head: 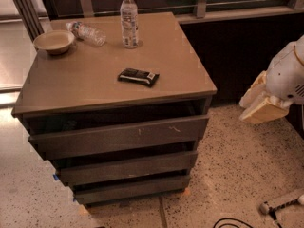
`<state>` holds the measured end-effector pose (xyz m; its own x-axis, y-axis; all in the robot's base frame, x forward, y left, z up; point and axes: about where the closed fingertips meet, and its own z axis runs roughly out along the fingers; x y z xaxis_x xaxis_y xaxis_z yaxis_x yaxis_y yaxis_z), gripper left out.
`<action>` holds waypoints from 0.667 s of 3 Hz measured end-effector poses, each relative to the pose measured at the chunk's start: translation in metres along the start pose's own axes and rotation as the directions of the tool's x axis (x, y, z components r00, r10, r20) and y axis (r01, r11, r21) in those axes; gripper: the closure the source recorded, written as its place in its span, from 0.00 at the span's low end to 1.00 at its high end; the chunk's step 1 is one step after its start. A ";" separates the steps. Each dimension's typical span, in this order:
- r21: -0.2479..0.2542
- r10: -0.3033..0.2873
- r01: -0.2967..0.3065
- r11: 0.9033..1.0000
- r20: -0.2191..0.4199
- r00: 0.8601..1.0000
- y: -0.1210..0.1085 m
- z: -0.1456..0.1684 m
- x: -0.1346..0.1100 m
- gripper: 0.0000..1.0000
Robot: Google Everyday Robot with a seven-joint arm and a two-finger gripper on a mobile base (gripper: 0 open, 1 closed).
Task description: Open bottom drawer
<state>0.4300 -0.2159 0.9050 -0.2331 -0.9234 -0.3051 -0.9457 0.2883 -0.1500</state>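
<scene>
Brown wood made the top of the desk (95,87). A tan bowl (53,41) sat at its back left corner, and what lay inside it could not be seen. Just beside the bowl lay a clear bottle (86,32) on its side. Another clear bottle (128,18) with a white cap stood upright near it. A dark packet (138,76) lay in the middle. The bottom drawer (130,189) sat lowest, just above the speckled floor (237,175), its inside hidden. The pale claw (259,106) hung to the right, well apart from the desk. Whether it was spread or pressed together could not be told.
</scene>
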 end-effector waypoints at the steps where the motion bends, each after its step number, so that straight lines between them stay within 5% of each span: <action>1: -0.119 0.029 -0.021 0.993 0.066 0.997 0.024 0.050 0.006 0.85; 2: -0.133 0.035 -0.025 0.991 0.070 0.997 0.028 0.054 0.005 1.00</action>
<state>0.4145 -0.1992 0.8485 -0.2492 -0.8928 -0.3754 -0.9613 0.2749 -0.0157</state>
